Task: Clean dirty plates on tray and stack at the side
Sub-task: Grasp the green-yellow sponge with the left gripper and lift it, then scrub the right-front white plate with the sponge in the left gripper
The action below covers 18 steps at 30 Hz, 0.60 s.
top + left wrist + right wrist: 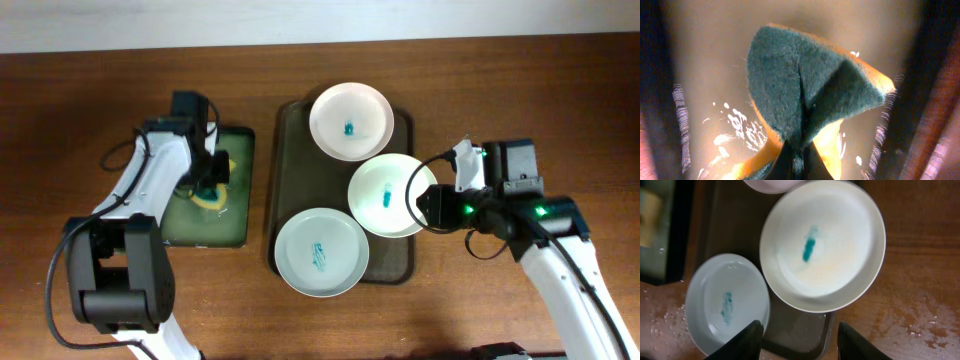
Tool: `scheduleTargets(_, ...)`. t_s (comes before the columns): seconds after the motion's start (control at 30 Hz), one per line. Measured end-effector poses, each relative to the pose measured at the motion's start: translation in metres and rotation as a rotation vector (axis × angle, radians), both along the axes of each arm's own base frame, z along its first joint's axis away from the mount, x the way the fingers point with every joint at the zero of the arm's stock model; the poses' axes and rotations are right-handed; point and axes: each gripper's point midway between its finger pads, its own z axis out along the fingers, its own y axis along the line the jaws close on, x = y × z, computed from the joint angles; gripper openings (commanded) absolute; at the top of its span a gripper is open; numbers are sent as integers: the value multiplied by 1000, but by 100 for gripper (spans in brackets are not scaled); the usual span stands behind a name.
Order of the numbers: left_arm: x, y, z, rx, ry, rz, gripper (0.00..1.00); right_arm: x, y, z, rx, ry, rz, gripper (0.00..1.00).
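Three smeared plates (350,121) on tray (290,160), long axis top-to-bottom overhead | left pincer (208,183) apparently pinching sponge (790,85) | right pincer (797,342) spread

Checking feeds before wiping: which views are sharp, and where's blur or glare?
Overhead: even light, sharp; smears on the plates readable. Left wrist: sponge crowds the lens, frame edges dark and streaked, bright glints below. Right wrist: middle plate crisp, wet table glinting.
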Motion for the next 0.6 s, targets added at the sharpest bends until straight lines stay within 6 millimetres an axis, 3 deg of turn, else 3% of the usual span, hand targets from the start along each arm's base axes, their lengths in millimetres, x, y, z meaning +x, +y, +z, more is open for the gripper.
scheduleTargets(0.1, 25, -35, 47, -70, -81, -69, 0, 21, -10, -19, -46, 18, -60, 46)
scheduleTargets(0.13, 30, -61, 57, -129, -108, -119, 0, 27, -15, -23, -53, 21, -80, 44)
scheduleTargets(0.23, 31, -135, 68, -262, -167, -268, 0, 50, -35, -57, -73, 77, -152, 40)
scheduleTargets(0.3, 28, -179, 75, -319, -206, -341, 0, 60, -55, -92, -87, 148, -196, 38)
scheduleTargets(0.37, 30, -213, 78, -354, -248, -379, 0, 67, -58, -128, -73, 233, -166, 23)
scheduleTargets(0.43, 17, -249, 62, -378, -210, -415, 0, 63, -53, -148, -56, 286, -135, 11)
scheduleTargets(0.53, -12, -297, 16, -406, -94, -460, 0, 68, -56, -143, -53, 272, -138, 4)
scheduleTargets(0.6, -12, -304, 6, -413, -84, -446, 0, 67, -59, -141, -53, 278, -142, 4)
